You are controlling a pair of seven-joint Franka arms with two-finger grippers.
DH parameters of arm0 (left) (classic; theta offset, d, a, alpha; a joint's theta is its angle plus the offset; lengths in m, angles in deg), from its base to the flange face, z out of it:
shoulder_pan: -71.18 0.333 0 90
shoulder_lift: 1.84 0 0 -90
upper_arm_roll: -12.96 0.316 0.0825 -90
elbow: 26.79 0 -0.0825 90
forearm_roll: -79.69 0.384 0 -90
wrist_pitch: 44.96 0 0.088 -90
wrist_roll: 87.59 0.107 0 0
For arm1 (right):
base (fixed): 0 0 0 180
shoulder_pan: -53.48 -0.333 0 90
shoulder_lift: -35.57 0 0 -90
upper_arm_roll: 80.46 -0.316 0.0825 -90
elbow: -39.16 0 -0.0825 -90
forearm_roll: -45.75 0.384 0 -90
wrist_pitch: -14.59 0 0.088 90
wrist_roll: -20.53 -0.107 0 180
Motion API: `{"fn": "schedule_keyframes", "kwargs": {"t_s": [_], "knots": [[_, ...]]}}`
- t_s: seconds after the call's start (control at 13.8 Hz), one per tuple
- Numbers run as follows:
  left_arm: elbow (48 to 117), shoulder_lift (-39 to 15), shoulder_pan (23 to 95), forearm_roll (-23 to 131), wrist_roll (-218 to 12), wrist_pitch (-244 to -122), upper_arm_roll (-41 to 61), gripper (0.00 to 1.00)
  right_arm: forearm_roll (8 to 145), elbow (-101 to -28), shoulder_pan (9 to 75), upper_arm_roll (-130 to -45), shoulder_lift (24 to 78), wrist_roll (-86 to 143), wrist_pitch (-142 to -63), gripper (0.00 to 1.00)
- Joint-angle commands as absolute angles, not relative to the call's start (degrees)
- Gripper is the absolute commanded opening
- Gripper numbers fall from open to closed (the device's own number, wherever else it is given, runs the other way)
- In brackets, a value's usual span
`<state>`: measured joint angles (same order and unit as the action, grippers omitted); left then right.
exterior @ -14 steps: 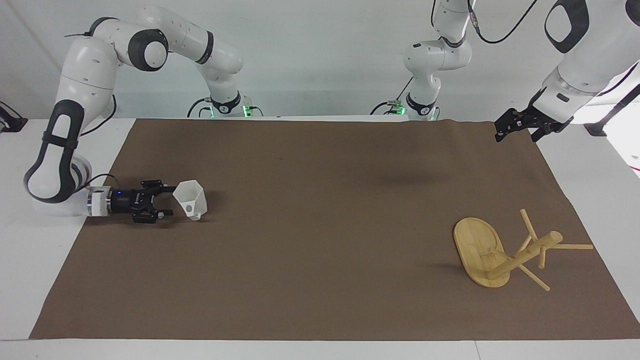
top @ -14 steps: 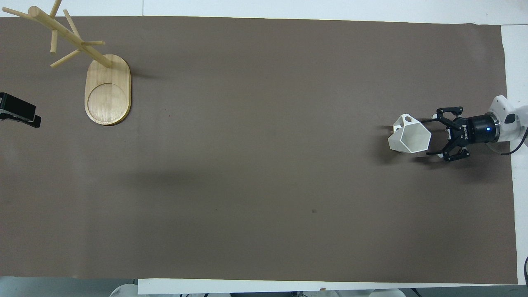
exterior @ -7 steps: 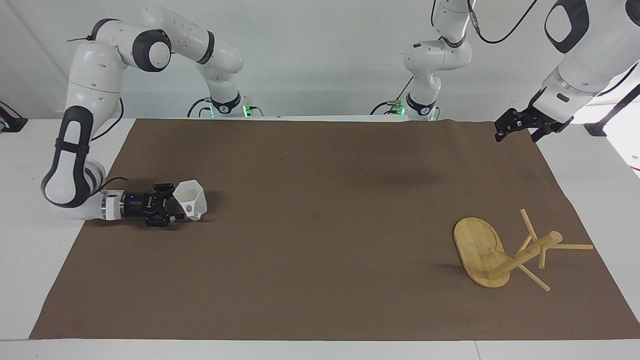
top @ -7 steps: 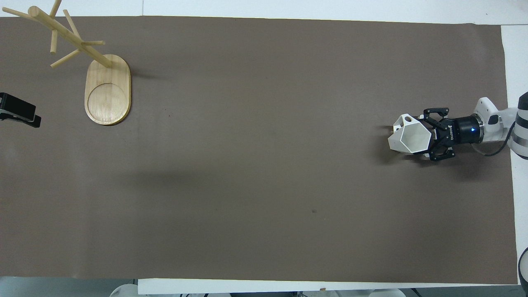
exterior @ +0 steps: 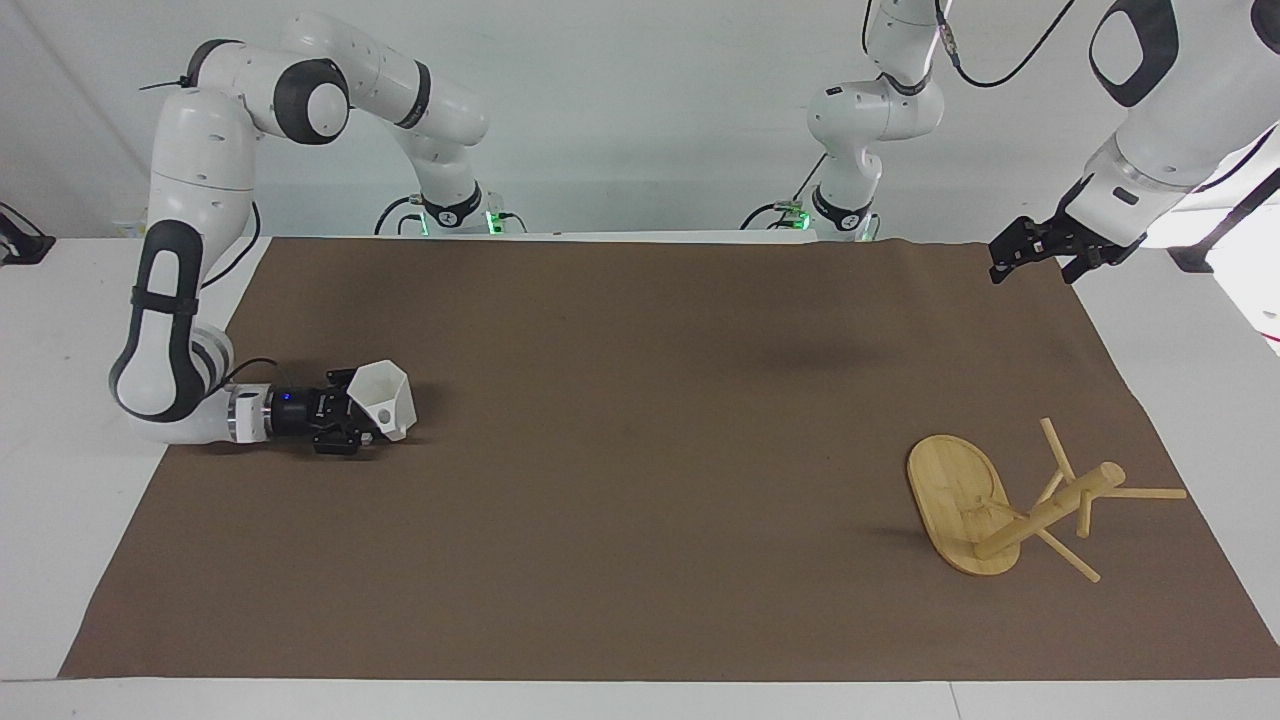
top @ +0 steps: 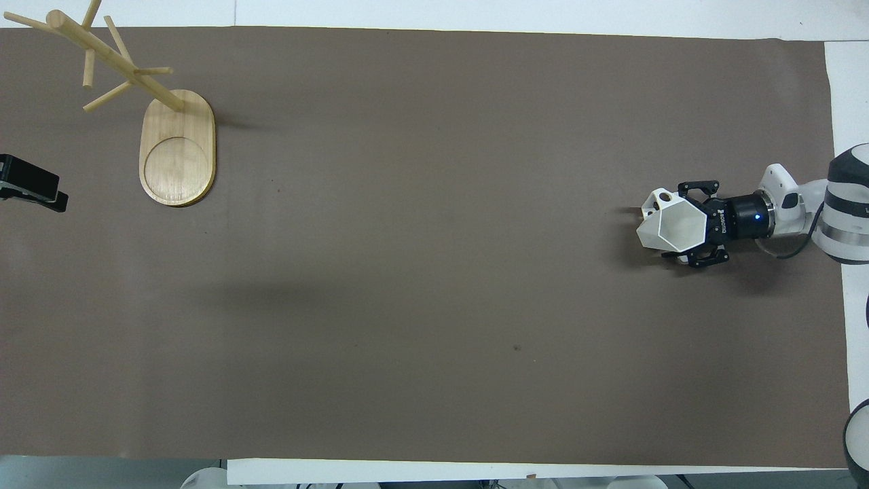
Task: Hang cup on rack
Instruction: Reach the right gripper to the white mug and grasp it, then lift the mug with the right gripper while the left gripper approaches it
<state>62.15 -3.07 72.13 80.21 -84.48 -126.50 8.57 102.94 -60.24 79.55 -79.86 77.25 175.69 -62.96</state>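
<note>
The right gripper is sliding in low along the mat at the right arm's end of the table, and over the last second it has been closing the gap on the cup until its open fingers are now reaching around the cup's body, one to each side, where a moment ago they were stopping just short of it. The jaws are standing wide apart and are not yet pressing on anything, so the cup is resting on the mat rather than being held; it seems to have been nudged a little by the approach. To my eye this is putting the arm right at the point of squeezing shut for the pickup. The left gripper is waiting, raised over the mat's corner at its own end, jaws apart and empty, not having moved. Farthest from the robots, the rack is standing on the mat at the left arm's end, well apart from the cup, its pegs all bare.
</note>
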Motion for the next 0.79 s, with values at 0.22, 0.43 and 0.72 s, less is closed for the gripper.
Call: {"fn": "schedule_keyframes", "kwargs": {"t_s": [0.22,0.43,0.72], "knots": [[64.7,-1.1,72.1,81.1,-85.0,-126.2,8.6,1.00,104.0,-64.3,79.6,-79.9,74.9,179.3,-63.0,1.00],[65.3,-0.8,72.9,81.1,-85.0,-126.3,8.6,1.00,104.1,-64.3,77.7,-79.9,74.9,179.3,-63.1,0.92],[66.0,-0.5,72.8,82.1,-87.7,-125.7,8.6,1.00,105.7,-63.9,77.0,-79.9,74.9,178.7,-63.4,0.41]]}}
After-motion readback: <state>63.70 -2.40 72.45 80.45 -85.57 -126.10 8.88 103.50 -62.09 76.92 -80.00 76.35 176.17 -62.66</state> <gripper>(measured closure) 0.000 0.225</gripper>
